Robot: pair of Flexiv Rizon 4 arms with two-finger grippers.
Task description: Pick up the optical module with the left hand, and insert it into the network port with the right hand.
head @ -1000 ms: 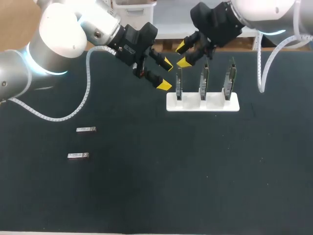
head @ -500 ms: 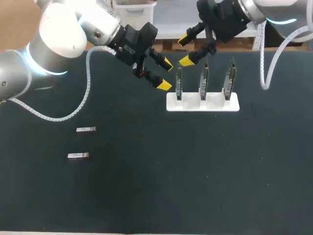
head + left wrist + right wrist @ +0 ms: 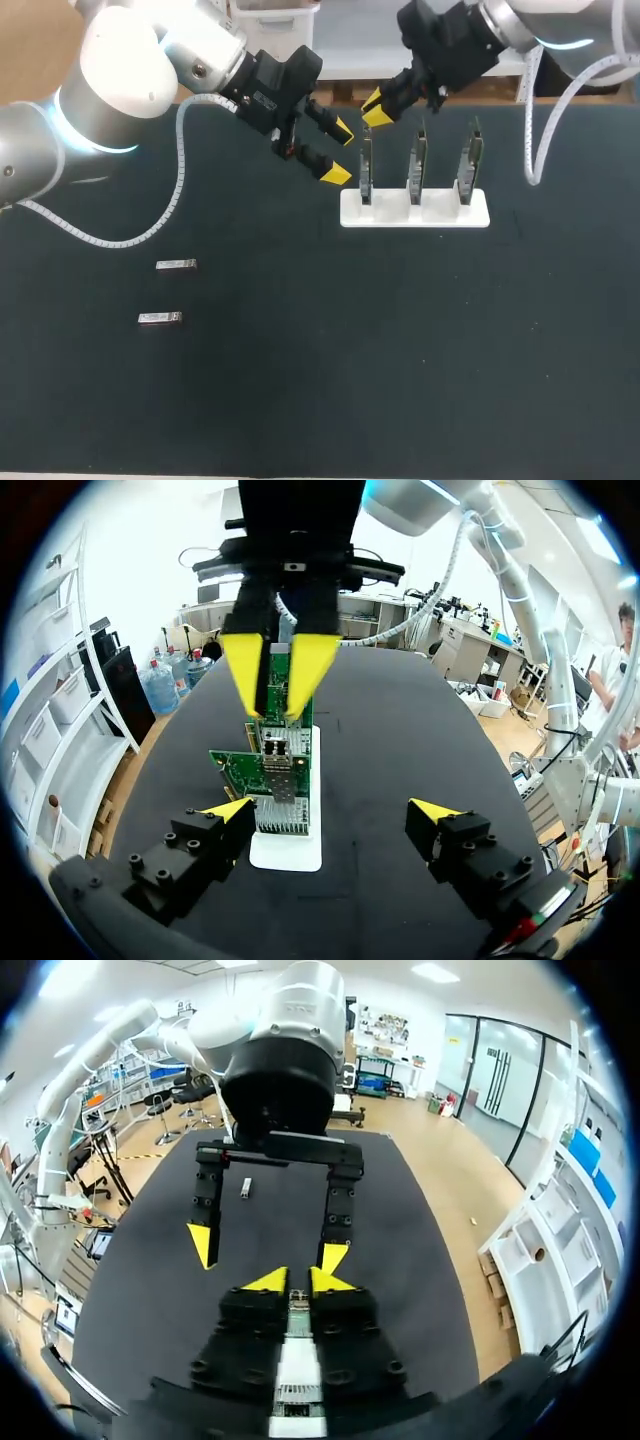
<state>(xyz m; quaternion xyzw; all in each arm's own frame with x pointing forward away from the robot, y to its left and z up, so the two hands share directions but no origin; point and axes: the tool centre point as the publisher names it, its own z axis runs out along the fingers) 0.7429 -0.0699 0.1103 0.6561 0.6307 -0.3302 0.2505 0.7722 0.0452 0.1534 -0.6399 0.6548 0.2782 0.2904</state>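
I read the jaws of the left gripper (image 3: 338,152) as wide apart, with nothing between them. They hang just beside the end card (image 3: 367,165), on the side toward the left arm, and do not touch it. In the left wrist view this card stands ahead of the jaws, with its metal network port (image 3: 277,762) facing them.

The jaws of the right gripper (image 3: 375,108) are drawn almost together, and I see no module in them. They sit over the top edge of the same end card. I cannot tell whether they touch it.

The end card is one of three standing upright in a row in a white stand (image 3: 415,212), at the far middle of the tabletop (image 3: 400,360).

One optical module (image 3: 176,264) and a second module (image 3: 160,318) lie flat on the tabletop on the left arm's side. Both are near each other and well apart from the stand and from both grippers. The first lies nearer the stand.
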